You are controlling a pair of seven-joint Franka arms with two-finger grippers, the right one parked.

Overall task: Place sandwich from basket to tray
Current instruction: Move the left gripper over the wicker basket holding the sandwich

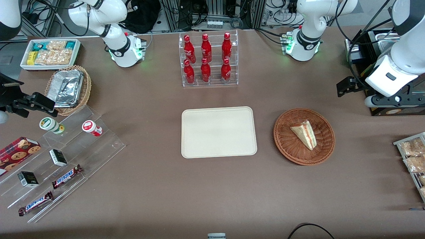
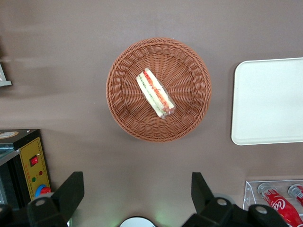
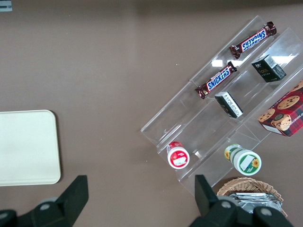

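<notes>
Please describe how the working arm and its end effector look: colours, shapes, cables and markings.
The left arm has glossy white, rounded shells with black joint bands. Black cables run along it. Its base shows a green light. The end effector has two black, wedge-shaped fingers, standing wide apart above the basket with the sandwich.

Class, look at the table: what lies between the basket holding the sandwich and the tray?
Nothing: between the basket and the tray only bare brown tabletop shows, in the front and left wrist views. The open hand hangs above, away from both.
</notes>
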